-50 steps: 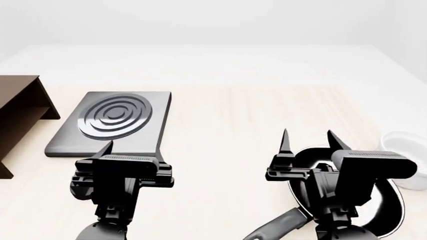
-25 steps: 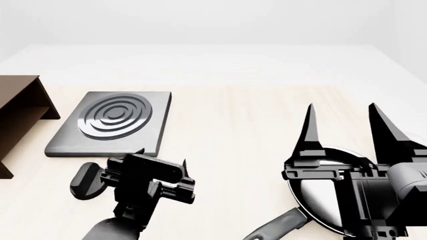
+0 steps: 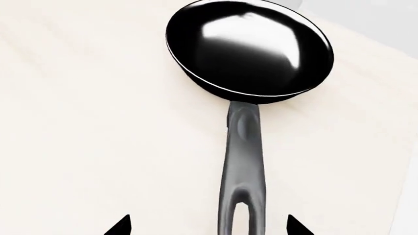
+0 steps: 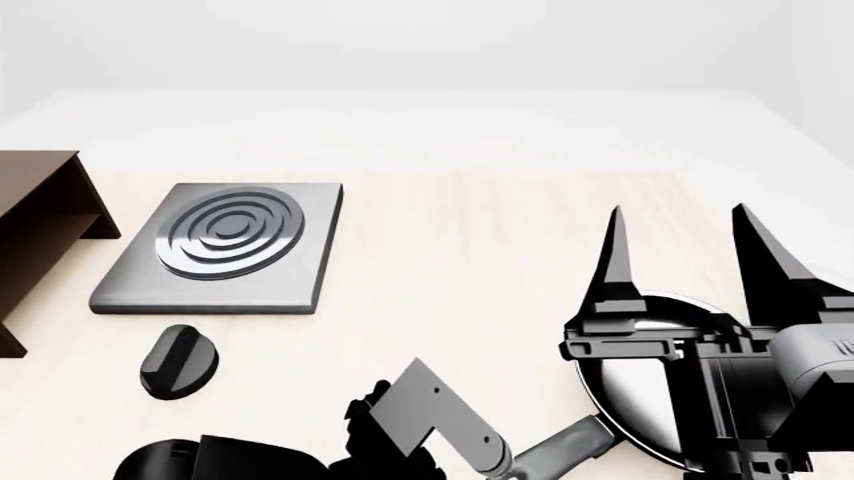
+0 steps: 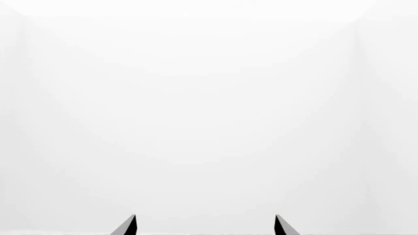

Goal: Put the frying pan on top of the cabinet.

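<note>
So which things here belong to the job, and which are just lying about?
Belongs to the job:
- round black frying pan with long handle
- dark brown wooden cabinet
- left pincer, open, lined up with the handle

Lying about:
- flat grey square hotplate with rings
- small dark oval knob

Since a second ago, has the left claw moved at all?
Yes. The left gripper has swung away from the hotplate toward the frying pan, and now straddles the end of its handle.
</note>
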